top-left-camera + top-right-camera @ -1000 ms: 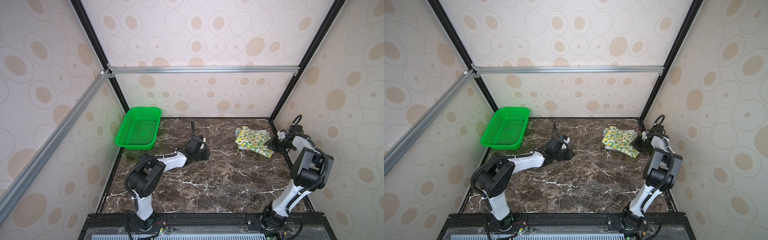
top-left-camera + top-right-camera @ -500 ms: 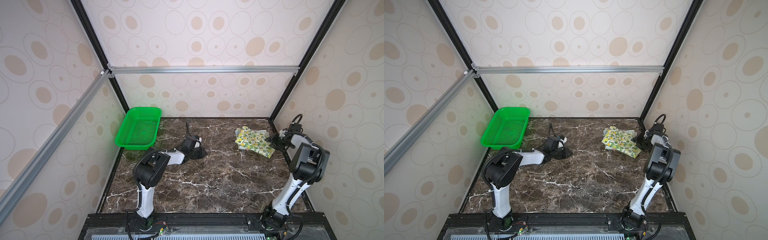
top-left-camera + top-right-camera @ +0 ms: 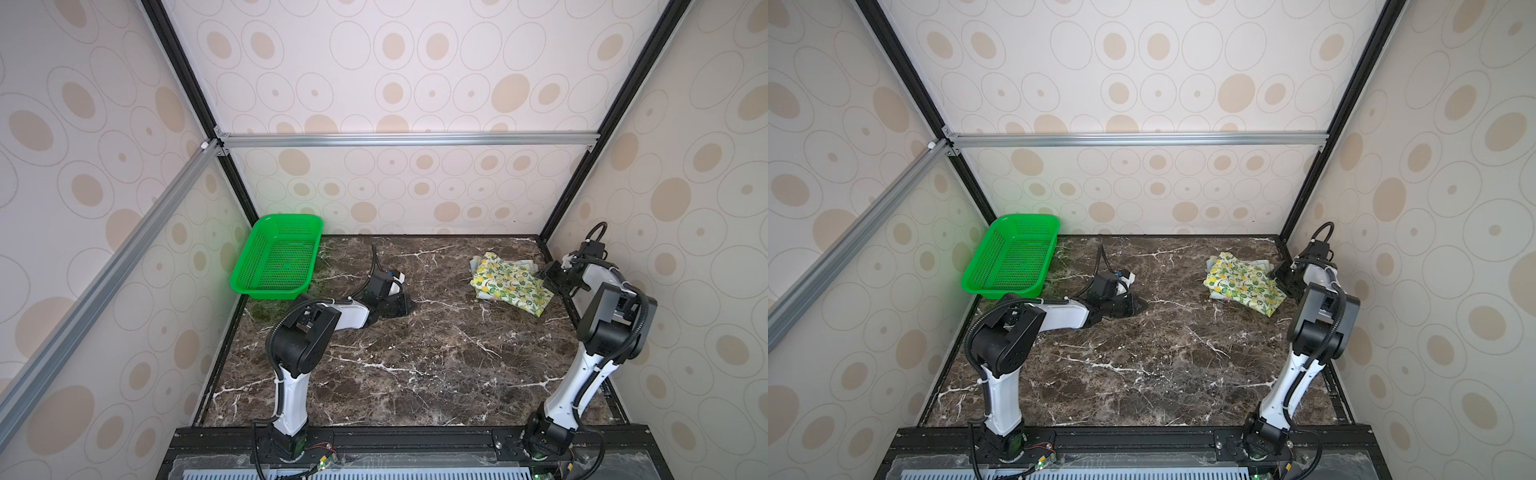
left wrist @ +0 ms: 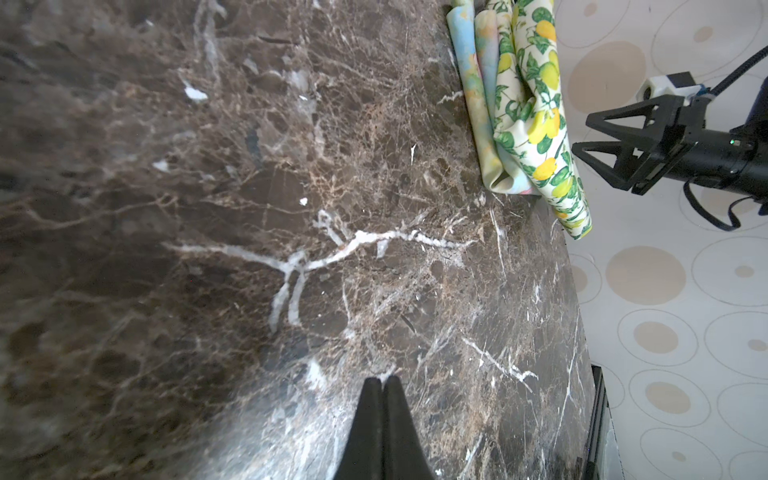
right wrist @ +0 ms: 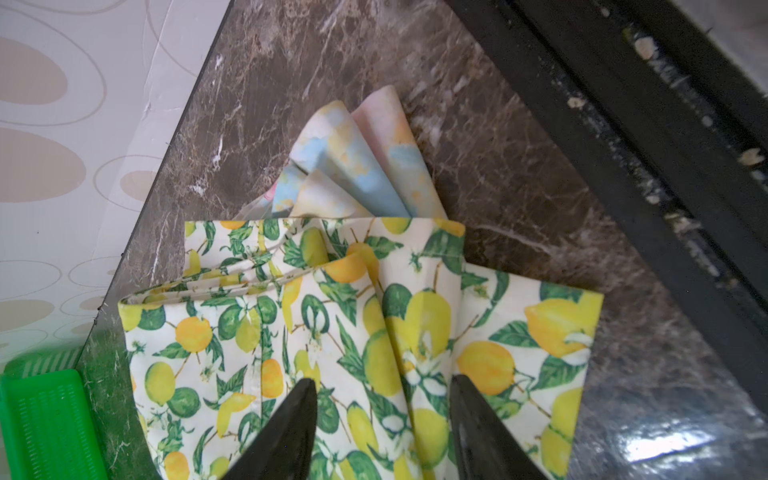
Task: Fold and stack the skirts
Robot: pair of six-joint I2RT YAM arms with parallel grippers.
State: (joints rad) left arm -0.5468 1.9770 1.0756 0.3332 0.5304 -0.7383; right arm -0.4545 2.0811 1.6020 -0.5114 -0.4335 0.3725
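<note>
Where the right gripper (image 5: 382, 378) hangs with its black fingers spread and nothing clamped between them, the cream cloth skirt printed with yellow lemons and green leaves (image 5: 332, 332) lies folded under and just ahead of the fingertips. Beneath it lies the pastel blue-and-yellow cloth skirt (image 5: 357, 166), whose folded corners poke out on the side farthest from those fingers.

The left gripper (image 4: 382, 382) has its two black fingers pressed together on nothing, low over bare tabletop. Both skirts lie well ahead of its tips.

The dark brown marble-patterned tabletop (image 3: 415, 353) is glossy and streaked with white veins. Cream wall panels printed with beige ovals and rings (image 3: 415, 83) close it in on three sides. Black frame posts (image 3: 582, 124) stand at the back corners, and silver aluminium rails (image 3: 395, 139) run across the back and the left wall. The bright green plastic mesh basket (image 3: 282, 257) sits well behind the left fingers, on the side away from the skirts.

Most of the pastel skirt is covered, so its print is hard to read. Both grippers' fingers are cut off at the frame edge in their own wrist views. In both top views the left fingers blend into the dark stone. Whether the right fingertips touch the lemon cloth cannot be told. The right wrist view shows only a corner of the basket (image 5: 41, 415).
</note>
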